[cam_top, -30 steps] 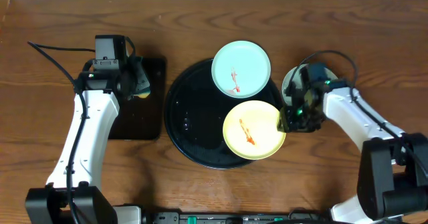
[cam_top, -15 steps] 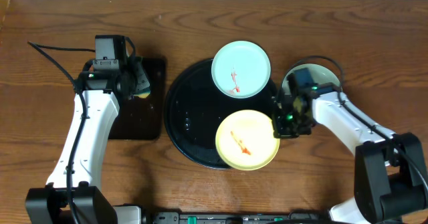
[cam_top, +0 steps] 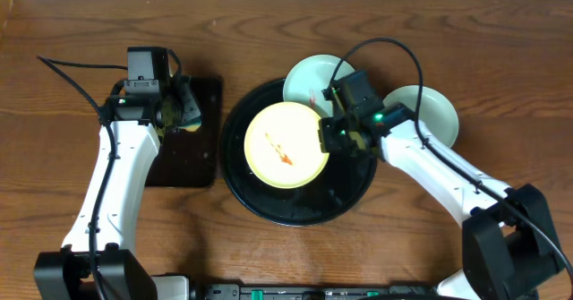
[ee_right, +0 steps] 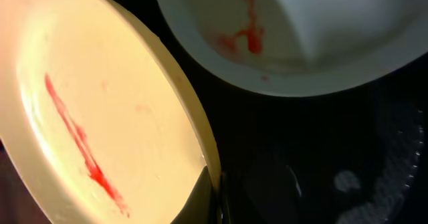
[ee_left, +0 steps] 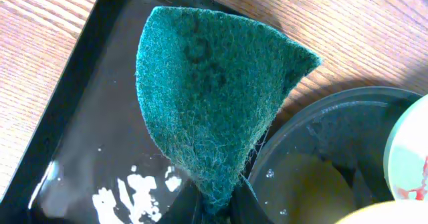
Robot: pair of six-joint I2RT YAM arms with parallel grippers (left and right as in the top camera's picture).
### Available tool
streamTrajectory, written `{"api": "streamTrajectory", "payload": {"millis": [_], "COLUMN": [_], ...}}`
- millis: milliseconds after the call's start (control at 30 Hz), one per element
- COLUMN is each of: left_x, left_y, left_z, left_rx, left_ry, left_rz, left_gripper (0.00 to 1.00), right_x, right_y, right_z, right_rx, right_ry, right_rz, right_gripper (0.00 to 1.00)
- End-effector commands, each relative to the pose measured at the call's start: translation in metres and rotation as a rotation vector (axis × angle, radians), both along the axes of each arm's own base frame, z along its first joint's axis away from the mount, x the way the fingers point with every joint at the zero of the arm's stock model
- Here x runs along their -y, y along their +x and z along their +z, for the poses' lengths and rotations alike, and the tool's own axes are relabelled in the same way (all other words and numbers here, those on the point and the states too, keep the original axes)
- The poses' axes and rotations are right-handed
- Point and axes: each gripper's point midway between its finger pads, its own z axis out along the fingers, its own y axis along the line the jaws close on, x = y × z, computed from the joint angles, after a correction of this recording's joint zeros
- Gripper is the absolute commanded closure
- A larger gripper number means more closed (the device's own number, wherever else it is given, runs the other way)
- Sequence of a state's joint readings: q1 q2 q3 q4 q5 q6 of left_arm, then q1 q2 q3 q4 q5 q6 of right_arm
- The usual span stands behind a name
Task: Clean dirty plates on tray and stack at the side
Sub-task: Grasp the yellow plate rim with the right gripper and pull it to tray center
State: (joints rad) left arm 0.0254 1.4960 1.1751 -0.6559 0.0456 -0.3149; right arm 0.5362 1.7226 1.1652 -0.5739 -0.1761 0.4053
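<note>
The pale yellow plate with a red smear is held over the round black tray, tilted. My right gripper is shut on its right rim; the wrist view shows the plate and a finger on its edge. A mint plate with a red smear lies at the tray's back edge, partly hidden by my right arm, and shows in the right wrist view. A second mint plate sits on the table to the right of the tray. My left gripper is shut on a green scouring pad.
A rectangular black tray with wet patches lies left of the round tray, under my left gripper; it also shows in the left wrist view. The wooden table surrounds both trays. Cables loop over the right arm.
My right gripper has carried the yellow plate left from the tray's front right to its middle left. The arm now covers part of the smeared mint plate. The left arm has not moved.
</note>
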Motion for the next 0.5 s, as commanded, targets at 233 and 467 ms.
{"api": "streamTrajectory", "payload": {"millis": [233,467], "left_x": [0.002,0.007], "left_y": [0.0,-0.004], "left_z": [0.002,-0.001], "left_rx": [0.0,-0.018], "left_ry": [-0.018,-0.041], "left_rz": [-0.003,-0.015], "left_gripper": [0.92,0.92], "right_x": [-0.021,-0.028], "right_y": [-0.012,-0.009], "right_z": [-0.038,-0.035], "right_rx": [-0.092,-0.092], "right_ry": [-0.054,-0.003], "right_rz": [-0.035,0.012], "right_gripper": [0.91,0.81]}}
